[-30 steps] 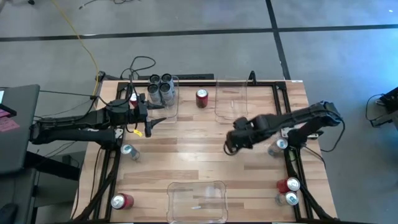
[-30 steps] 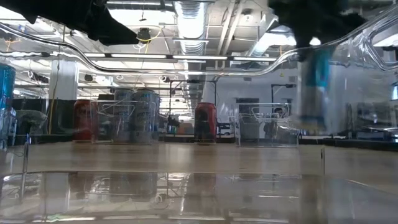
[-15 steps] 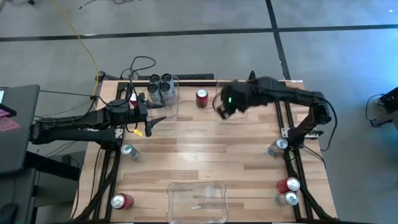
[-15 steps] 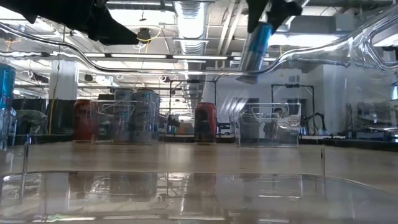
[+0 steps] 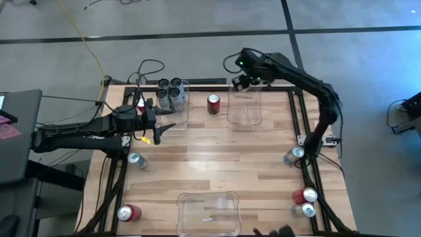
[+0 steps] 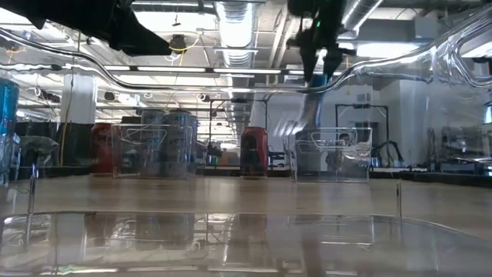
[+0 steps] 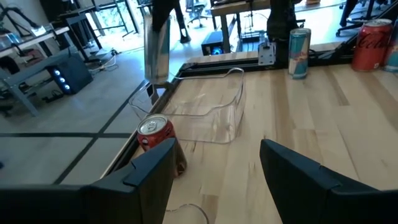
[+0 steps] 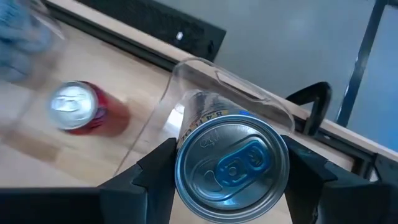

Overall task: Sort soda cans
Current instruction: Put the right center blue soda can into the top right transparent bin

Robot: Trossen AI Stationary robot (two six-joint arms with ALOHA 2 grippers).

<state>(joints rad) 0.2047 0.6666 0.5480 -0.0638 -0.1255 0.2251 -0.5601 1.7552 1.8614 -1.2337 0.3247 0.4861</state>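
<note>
Right gripper (image 8: 230, 186): my fingers clamp a silver-blue can (image 8: 231, 163) above the far bin (image 5: 245, 105).
Left bin (image 5: 174, 99): four silver cans (image 5: 170, 92).
Near bin (image 5: 209, 212): no cans.
Left gripper (image 7: 214, 171): my fingers wide, holding nothing.

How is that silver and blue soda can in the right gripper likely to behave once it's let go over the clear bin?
The silver and blue metal soda can, clamped in the right gripper above the clear plastic bin, looks rigid and smooth, so it may slip. Hanging tilted in the low view, it could land off-upright, tip and roll.
</note>
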